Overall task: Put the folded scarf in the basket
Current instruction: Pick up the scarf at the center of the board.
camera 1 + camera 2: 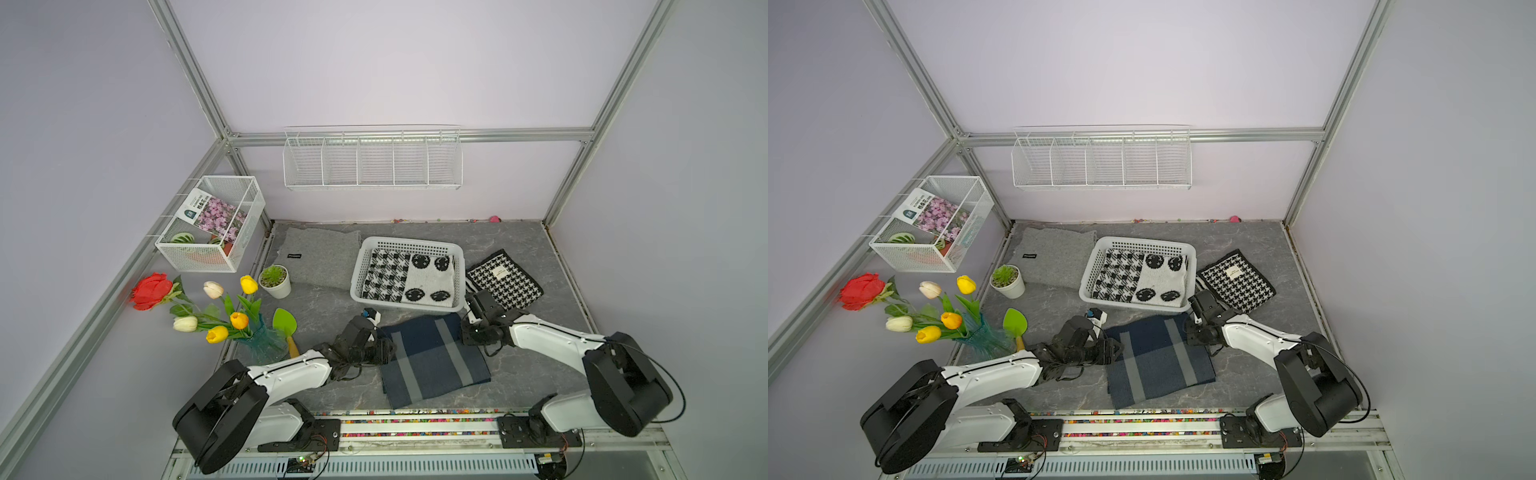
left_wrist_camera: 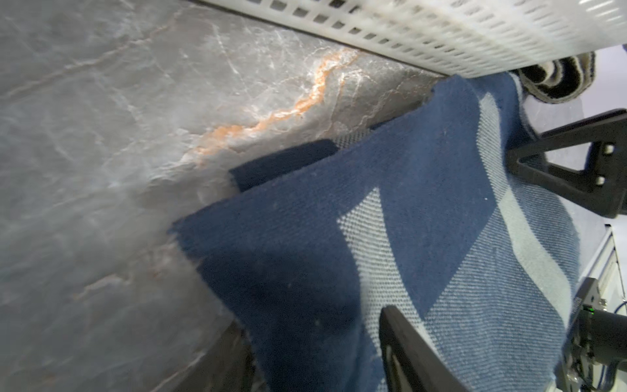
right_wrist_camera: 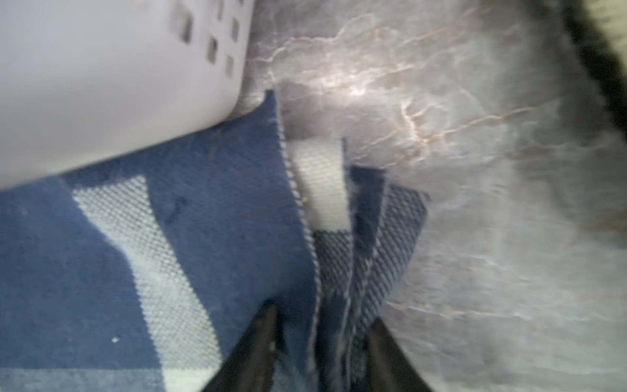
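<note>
The scarf (image 1: 432,361) lies folded flat on the table (image 1: 523,374), outside the basket (image 1: 409,306), with its far edge just beside the basket's near wall. My left gripper (image 2: 449,236) stands open at the scarf's left edge, one finger resting on top of the cloth. My right gripper (image 3: 324,314) is at the scarf's far right corner with the layered edge between its fingers. I cannot tell whether they pinch it. The near wall stands between the scarf and the basket floor, and two folded knits (image 1: 386,276) cover nearly all of that floor. A houndstooth cloth (image 1: 505,280) lies just right of my right gripper. A grey cloth (image 1: 320,257), a pot (image 1: 275,282) and a vase (image 1: 266,347) sit to the left.
</note>
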Motion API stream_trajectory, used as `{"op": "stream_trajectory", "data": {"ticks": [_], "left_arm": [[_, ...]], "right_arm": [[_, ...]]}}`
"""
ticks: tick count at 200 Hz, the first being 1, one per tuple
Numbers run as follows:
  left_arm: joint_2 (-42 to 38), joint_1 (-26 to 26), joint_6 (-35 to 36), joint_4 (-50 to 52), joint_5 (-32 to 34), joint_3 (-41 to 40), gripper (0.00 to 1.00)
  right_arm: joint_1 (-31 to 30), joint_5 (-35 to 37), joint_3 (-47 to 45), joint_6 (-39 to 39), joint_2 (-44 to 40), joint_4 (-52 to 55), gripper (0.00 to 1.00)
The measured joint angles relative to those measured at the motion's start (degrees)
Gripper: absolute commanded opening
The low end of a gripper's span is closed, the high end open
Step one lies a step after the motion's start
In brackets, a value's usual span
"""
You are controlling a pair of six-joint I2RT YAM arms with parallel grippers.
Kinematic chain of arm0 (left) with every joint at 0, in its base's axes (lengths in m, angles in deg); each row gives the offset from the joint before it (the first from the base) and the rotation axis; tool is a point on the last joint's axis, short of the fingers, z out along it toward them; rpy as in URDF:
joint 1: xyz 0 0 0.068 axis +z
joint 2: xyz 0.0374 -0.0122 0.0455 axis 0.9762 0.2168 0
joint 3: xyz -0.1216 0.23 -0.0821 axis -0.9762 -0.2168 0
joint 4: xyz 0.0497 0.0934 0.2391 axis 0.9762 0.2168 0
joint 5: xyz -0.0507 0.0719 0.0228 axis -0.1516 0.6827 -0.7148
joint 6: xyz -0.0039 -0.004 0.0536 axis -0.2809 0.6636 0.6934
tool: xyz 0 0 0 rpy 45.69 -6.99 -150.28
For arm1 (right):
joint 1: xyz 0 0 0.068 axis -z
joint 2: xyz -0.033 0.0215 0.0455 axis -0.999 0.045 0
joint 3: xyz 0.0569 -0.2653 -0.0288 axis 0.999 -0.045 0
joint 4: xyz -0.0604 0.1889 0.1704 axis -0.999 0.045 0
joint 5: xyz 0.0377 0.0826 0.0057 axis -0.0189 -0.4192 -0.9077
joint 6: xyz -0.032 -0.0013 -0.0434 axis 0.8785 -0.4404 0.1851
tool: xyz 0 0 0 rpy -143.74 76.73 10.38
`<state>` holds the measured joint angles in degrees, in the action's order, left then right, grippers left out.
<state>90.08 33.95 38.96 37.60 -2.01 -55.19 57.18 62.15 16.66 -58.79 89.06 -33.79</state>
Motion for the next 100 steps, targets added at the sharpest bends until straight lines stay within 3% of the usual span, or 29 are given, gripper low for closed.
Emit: {"op": "stream_trajectory", "data": {"ticks": [59, 80, 100], "left_arm": [[-0.39, -0.04, 0.02, 0.52, 0.74, -0.02, 0.65], [-0.42, -0.07, 0.04, 0.31, 0.72, 0.0, 0.71], [-0.35, -0.13, 0.0, -0.35, 0.61, 0.0, 0.8]], "right_arm": [[-0.61, 0.11, 0.09, 0.09, -0.15, -0.2, 0.15], [-0.61, 0.11, 0.07, 0.07, -0.28, -0.17, 0.05], [-0.61, 0.11, -0.17, 0.07, -0.59, -0.28, 0.03]]}}
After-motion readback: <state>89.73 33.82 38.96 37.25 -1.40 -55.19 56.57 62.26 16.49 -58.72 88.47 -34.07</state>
